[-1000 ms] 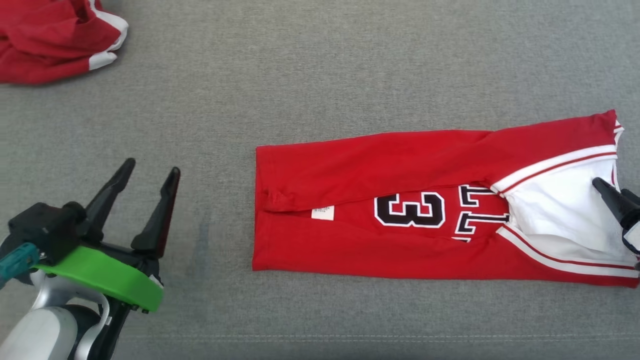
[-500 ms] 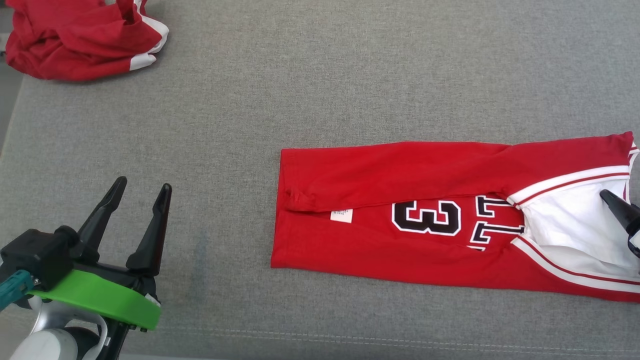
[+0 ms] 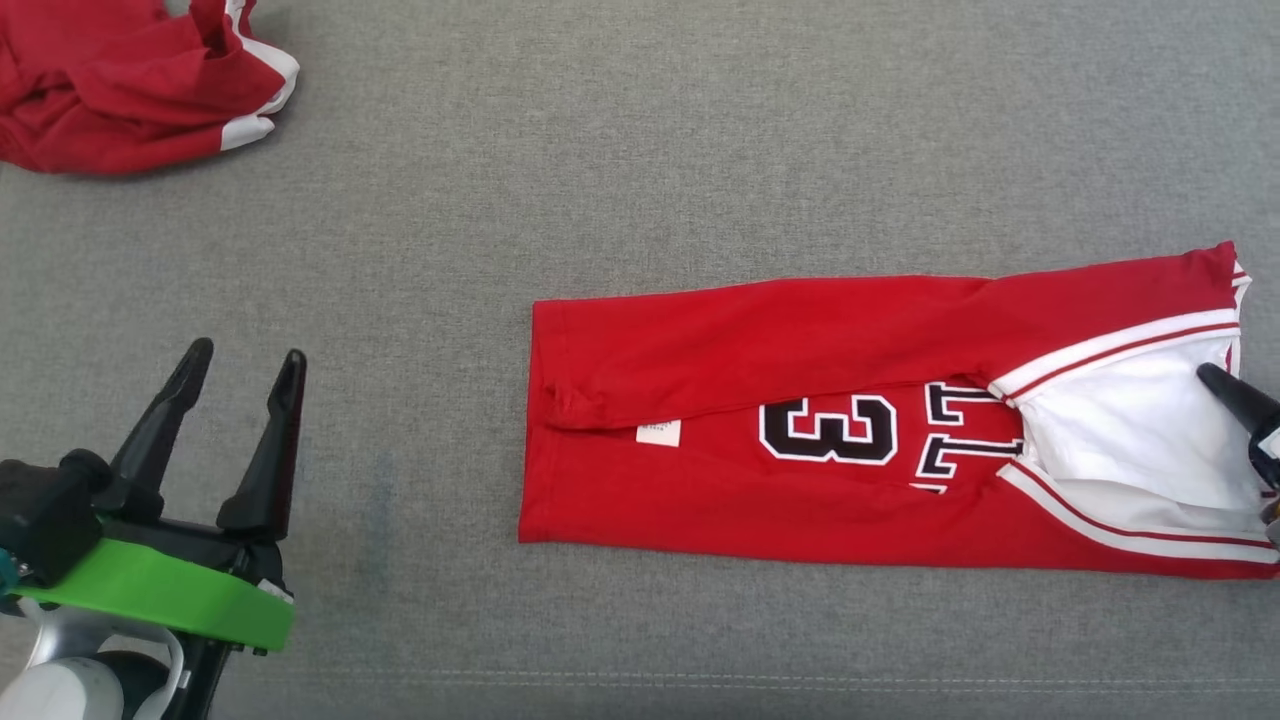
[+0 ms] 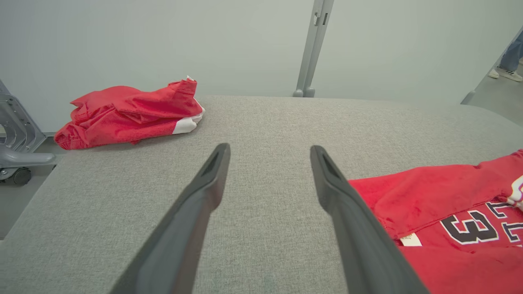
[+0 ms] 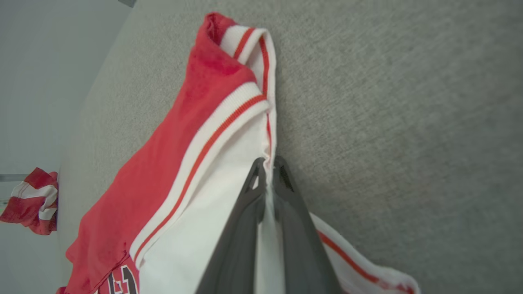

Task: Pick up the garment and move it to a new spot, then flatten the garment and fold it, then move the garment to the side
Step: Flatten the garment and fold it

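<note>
Grey upholstered surface [image 3: 700, 150], seen from the head camera, bears 2 garments loose; nothing on it acts as a container. The garment [image 3: 800, 340], a red jersey numbered 3, lies flat at centre right as a long strip, both long sides already folded inward. Its hem end faces frame left and its white-trimmed shoulder end reaches the right edge. The right gripper [image 3: 1210, 376] meets that shoulder end at the right edge. The left gripper [image 3: 247, 350] hovers at lower left, well apart from the cloth, its 2 fingers spread and carrying nothing. A crumpled red garment [image 3: 120, 90] sits at upper left.

Left wrist view: the spread fingers frame bare grey fabric, with the jersey's hem corner at lower right, near the right-hand finger. A post [image 4: 312, 49] stands behind the surface, and a person's foot [image 4: 506, 73] shows at upper right.

Right wrist view: the 2 dark fingers are clenched on the white-trimmed edge, which runs up between them. Whether the pinch takes every layer is unclear, as the cloth near the tips is blurred.

Step in hand, judged: the crosswise fold. To do it well, lift the pinched end only slightly, carry it straight toward the hem end, and keep the long folds closed. The free gripper could steady the strip.
</note>
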`<state>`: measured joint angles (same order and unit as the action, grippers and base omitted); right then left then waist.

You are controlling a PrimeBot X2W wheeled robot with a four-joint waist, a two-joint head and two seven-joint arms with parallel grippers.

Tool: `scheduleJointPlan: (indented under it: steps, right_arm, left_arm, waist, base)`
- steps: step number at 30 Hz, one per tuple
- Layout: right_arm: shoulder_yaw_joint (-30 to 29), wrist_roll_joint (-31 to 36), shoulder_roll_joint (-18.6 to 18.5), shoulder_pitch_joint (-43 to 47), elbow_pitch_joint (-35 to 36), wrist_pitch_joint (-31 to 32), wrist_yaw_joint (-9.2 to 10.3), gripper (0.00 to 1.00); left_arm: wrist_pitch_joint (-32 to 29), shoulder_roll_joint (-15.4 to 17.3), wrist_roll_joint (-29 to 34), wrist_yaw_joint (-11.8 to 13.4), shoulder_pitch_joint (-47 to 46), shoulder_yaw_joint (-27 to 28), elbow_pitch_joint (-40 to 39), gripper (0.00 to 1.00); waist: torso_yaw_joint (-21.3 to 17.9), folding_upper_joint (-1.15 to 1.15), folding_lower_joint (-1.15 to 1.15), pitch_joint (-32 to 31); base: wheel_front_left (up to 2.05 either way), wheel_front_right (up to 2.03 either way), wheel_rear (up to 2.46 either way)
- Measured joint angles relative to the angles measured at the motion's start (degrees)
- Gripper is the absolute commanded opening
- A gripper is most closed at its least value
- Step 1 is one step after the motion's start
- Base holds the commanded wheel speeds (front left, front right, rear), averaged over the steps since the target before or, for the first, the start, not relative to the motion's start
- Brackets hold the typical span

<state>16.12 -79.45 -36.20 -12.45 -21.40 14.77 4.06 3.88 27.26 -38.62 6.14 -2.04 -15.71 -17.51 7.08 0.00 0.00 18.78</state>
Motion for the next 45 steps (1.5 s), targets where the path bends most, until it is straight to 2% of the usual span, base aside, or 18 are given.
scheduleJointPlan:
  steps: [4, 12, 17, 25, 28, 37, 45]
  right_arm:
    - [-1.83, -1.42, -1.15, 0.01, -0.97, 0.51, -0.01, 0.00]
    - [-6.99, -2.32, -7.68, 1.29, -4.12, 0.40, 0.63, 0.00]
    - [-8.36, -2.90, -10.06, 2.91, -3.74, 0.44, 0.46, 0.00]
    - [-6.42, -5.20, -8.40, 2.60, 12.58, 2.71, -7.56, 0.00]
    - [-3.91, -5.13, -7.92, 2.15, 19.53, 4.34, -9.24, 0.00]
    - [5.01, 0.67, -4.23, 1.48, 31.77, 6.46, -8.40, 0.00]
    - [10.67, 9.47, 4.28, -2.56, 32.66, 2.83, -3.18, 0.00]
  left_arm:
    - [0.40, 0.02, -0.12, 0.48, 0.08, 1.11, -0.18, 1.00]
    - [0.40, 0.01, -0.94, 0.49, 0.34, 1.69, -0.53, 1.00]
    - [0.38, -0.21, -1.04, 0.49, 0.34, 1.26, -0.49, 1.00]
    - [0.36, -0.85, -2.08, 0.41, 0.42, 0.16, 0.04, 1.00]
    - [0.27, -0.76, -2.09, 0.35, 0.40, 0.19, 0.36, 1.00]
    - [-0.89, -0.38, -2.02, -1.61, -2.15, -1.53, 0.92, 1.00]
    - [-1.91, -0.45, -2.02, -2.74, -4.73, -3.05, 1.72, 1.00]
  waist:
    - [-1.21, 0.00, 0.00, -0.06]
    - [-3.28, 0.00, 0.00, 0.11]
    - [-3.72, 0.00, 0.00, -0.13]
    - [-3.74, 0.00, 0.00, -0.65]
    - [-3.66, 0.00, 0.00, -0.76]
    - [-2.93, 0.00, 0.00, -0.12]
    - [-1.85, 0.00, 0.00, 1.80]
  base:
    - [0.00, 0.00, 0.00]
    - [0.00, 0.00, 0.00]
    - [0.00, 0.00, 0.00]
    - [0.00, 0.00, 0.00]
    - [0.00, 0.00, 0.00]
    - [0.00, 0.00, 0.00]
    - [0.00, 0.00, 0.00]
